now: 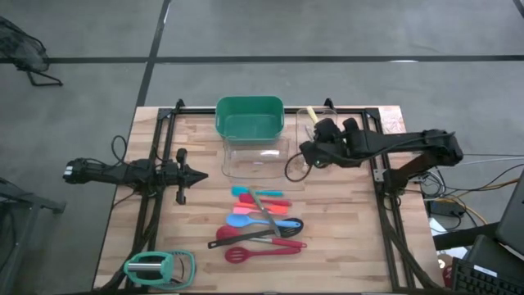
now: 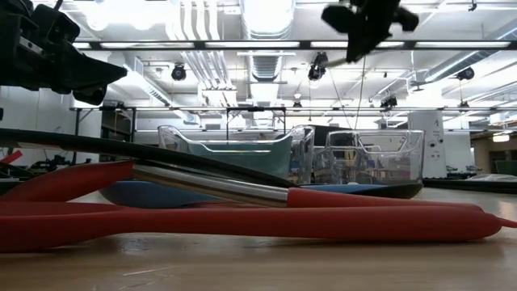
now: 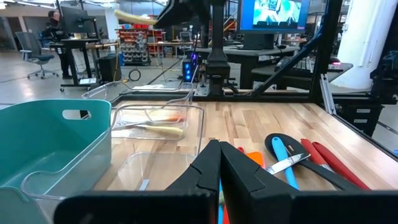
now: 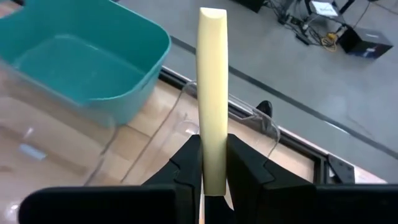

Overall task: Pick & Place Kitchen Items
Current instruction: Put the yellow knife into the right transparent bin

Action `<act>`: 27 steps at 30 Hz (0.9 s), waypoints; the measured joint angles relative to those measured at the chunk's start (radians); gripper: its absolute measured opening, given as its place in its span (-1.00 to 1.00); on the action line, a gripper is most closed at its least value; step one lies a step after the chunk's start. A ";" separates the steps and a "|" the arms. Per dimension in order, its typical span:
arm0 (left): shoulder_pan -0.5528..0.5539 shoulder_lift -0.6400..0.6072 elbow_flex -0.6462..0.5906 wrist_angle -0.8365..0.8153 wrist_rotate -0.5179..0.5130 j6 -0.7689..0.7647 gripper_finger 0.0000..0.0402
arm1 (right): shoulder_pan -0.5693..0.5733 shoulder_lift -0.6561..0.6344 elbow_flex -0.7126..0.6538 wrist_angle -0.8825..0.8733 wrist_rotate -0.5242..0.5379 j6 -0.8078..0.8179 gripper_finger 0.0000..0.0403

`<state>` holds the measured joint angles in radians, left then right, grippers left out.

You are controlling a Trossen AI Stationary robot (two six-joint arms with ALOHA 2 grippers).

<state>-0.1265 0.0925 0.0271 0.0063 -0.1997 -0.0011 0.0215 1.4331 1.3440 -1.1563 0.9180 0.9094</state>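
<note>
Several slim utensils [image 1: 262, 221] in red, blue, pink, orange and black lie in a pile on the table's near middle; they fill the foreground of the low view [image 2: 242, 218]. My right gripper [image 1: 314, 152] is raised just right of the clear bin [image 1: 255, 157] and is shut on a pale yellow utensil [image 4: 212, 81]. My left gripper [image 1: 196, 174] is shut and empty, left of the clear bin and pointing at it; it also shows in the left wrist view [image 3: 219, 163]. A pale yellow piece [image 3: 155, 129] shows in or through the clear bin. My right gripper pinches the pale yellow utensil's flat slim handle [image 4: 212, 140] between its two fingers [image 4: 186, 162]. The handle sticks out past the fingertips toward the table's far edge, with its squared end [image 4: 212, 14] free. The utensil is lifted clear of the table; its other end is hidden behind the gripper.
A green bin [image 1: 250, 117] stands at the far middle, touching the clear bin's far side. A mint-green and grey handled gadget [image 1: 160, 266] lies at the near left corner. Black frame rails [image 1: 381, 176] run along the table's left and right sides.
</note>
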 joint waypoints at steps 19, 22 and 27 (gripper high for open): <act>0.000 0.000 0.000 0.000 0.000 0.000 -0.95 | -0.309 -0.024 -0.481 0.709 -0.283 -0.338 -0.71; 0.000 0.000 0.000 0.000 0.000 0.000 -0.95 | -0.328 -0.024 -0.520 0.754 -0.308 -0.339 -0.71; 0.000 0.000 0.000 0.000 0.000 0.000 -0.95 | -0.333 -0.024 -0.574 0.778 -0.326 -0.336 -0.75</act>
<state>-0.1265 0.0921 0.0271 0.0063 -0.1997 -0.0010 -0.3115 1.4094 0.7697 -0.3780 0.5922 0.5730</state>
